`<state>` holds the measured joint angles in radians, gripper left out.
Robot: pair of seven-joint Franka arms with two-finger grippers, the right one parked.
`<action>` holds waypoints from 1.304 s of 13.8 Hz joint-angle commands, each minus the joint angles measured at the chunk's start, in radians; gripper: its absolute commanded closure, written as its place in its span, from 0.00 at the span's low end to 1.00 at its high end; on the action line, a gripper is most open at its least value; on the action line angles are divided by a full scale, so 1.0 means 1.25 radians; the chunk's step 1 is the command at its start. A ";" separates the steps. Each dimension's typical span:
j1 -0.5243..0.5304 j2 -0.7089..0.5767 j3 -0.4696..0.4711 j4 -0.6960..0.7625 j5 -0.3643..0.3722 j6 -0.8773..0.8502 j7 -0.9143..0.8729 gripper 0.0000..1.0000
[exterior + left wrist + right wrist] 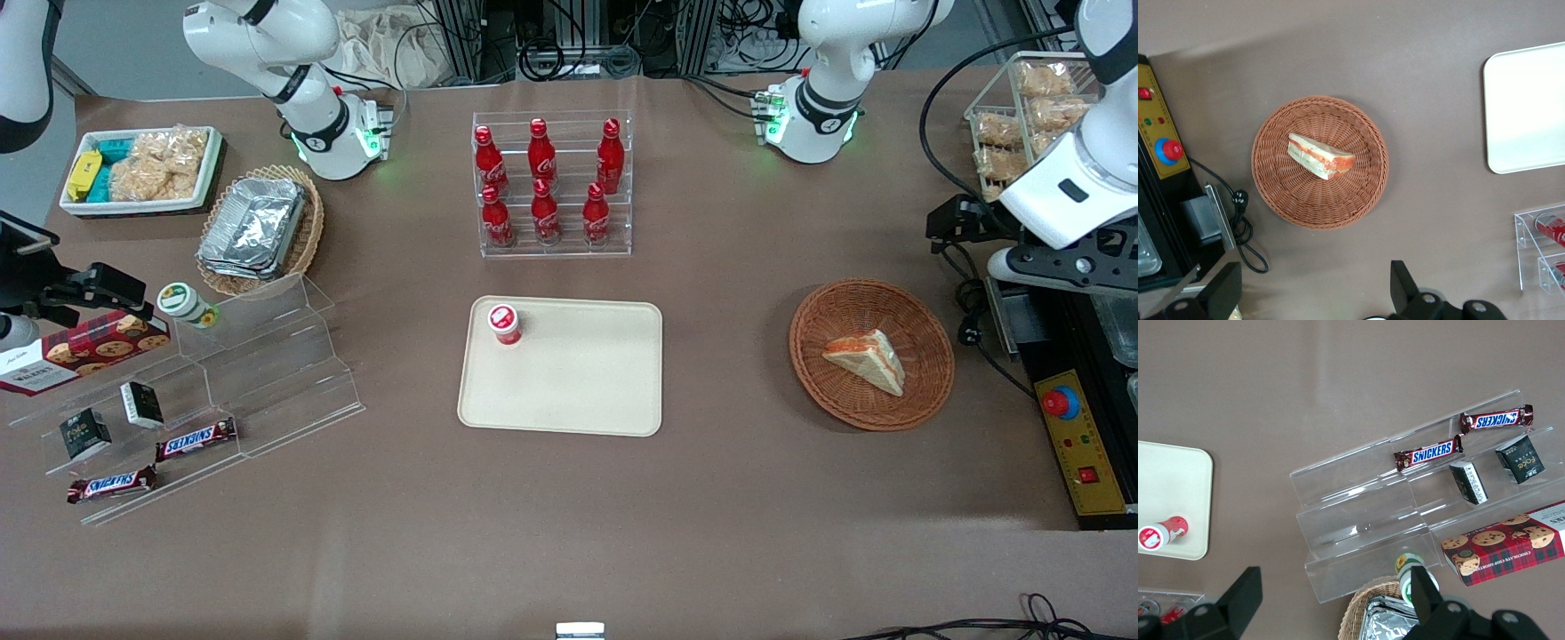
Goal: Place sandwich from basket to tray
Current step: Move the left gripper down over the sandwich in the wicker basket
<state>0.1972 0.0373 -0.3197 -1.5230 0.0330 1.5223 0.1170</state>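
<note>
Brown paper-covered table (pixel 711 498) carries a flat cream rectangular plastic tray (pixel 578 382) mid-table; toward the working arm's end sits a round reddish-brown wicker basket (pixel 872 354). Above the basket hangs the black two-finger gripper (pixel 1313 293), fingers spread wide. Inside the basket lies the triangular white-bread sandwich (pixel 867 358).

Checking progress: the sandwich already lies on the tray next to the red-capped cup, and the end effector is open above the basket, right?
No. The front view shows the sandwich in the basket; the tray holds only the red-capped cup. The end effector is open above the basket.
</note>
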 commanded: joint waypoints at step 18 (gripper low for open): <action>-0.001 0.103 0.083 -0.550 0.014 0.723 -0.897 0.00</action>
<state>0.1993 0.1487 -0.2248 -2.2012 0.0429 2.3909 -0.9533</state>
